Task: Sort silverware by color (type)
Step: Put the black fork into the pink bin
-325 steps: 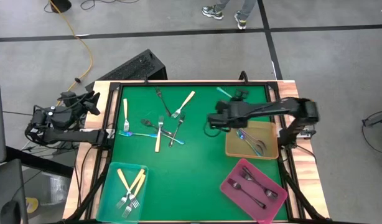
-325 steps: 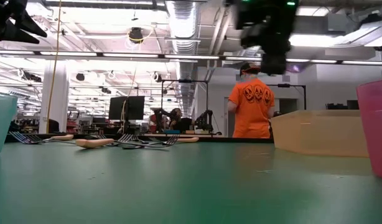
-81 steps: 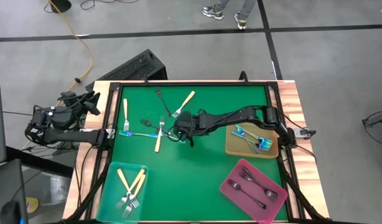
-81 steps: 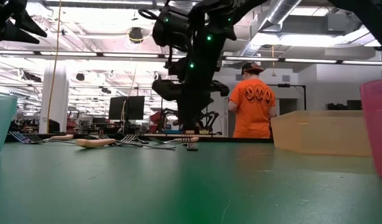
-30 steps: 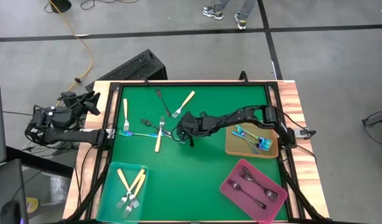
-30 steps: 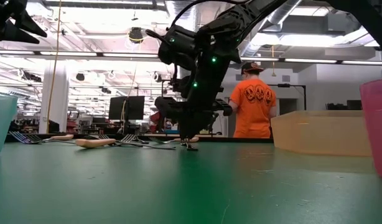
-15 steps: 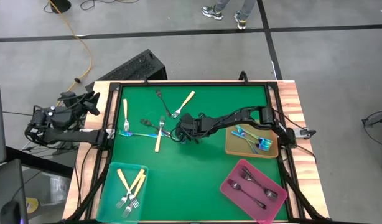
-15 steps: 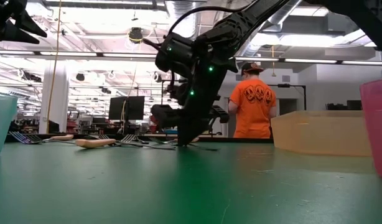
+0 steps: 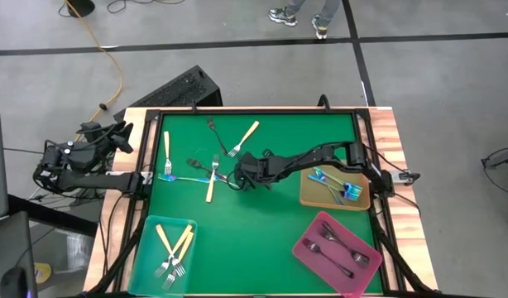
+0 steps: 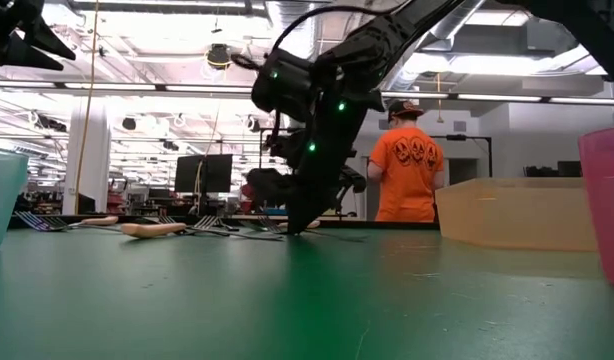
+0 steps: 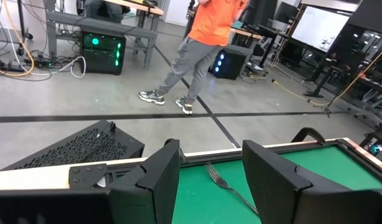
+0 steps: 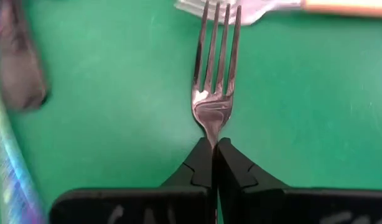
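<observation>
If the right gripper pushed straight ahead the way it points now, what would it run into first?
The right gripper is shut on a dark fork whose tines lead. Straight ahead, those tines would probably first meet the cream-handled fork lying crosswise just beyond them, though depth is unclear.

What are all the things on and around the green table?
Teal tray: one, high view's lower left, holding about four cream-handled forks.
Tan tray: one, right side, holding about three rainbow-blue forks.
Pink tray: one, lower right, holding about three dark forks.
Loose forks: several, cream, dark and rainbow, mid-table.
Person: one, orange shirt, behind the table.
Left arm: parked off the left edge, jaws open.
Right arm: stretched to the pile, jaws shut on a dark metal fork.
</observation>
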You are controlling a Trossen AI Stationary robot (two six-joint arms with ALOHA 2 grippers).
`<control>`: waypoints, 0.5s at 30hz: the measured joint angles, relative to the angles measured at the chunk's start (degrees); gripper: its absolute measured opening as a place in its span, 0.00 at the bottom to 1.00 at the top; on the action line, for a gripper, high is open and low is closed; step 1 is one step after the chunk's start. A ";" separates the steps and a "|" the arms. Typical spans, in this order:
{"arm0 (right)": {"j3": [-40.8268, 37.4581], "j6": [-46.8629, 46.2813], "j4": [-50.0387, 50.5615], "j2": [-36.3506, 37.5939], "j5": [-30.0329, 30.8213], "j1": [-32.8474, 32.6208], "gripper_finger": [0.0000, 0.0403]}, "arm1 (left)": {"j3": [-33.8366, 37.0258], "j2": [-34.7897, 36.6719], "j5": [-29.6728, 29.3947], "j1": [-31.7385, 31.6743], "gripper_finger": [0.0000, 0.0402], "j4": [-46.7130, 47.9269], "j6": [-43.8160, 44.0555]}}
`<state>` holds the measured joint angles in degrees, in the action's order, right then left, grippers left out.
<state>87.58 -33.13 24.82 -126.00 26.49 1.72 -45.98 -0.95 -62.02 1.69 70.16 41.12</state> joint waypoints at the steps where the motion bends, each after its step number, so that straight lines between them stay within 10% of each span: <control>1: -0.08 0.81 0.26 0.48 -0.86 -0.04 0.06 | 0.00 0.00 -0.01 0.01 0.39 0.00 0.00; 15: 0.04 12.57 3.20 16.32 -1.55 -0.75 0.06 | 0.00 0.00 -0.11 0.01 0.39 0.01 0.02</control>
<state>87.62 -20.56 28.02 -109.68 24.94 0.97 -45.98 -0.95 -62.13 1.71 70.17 41.15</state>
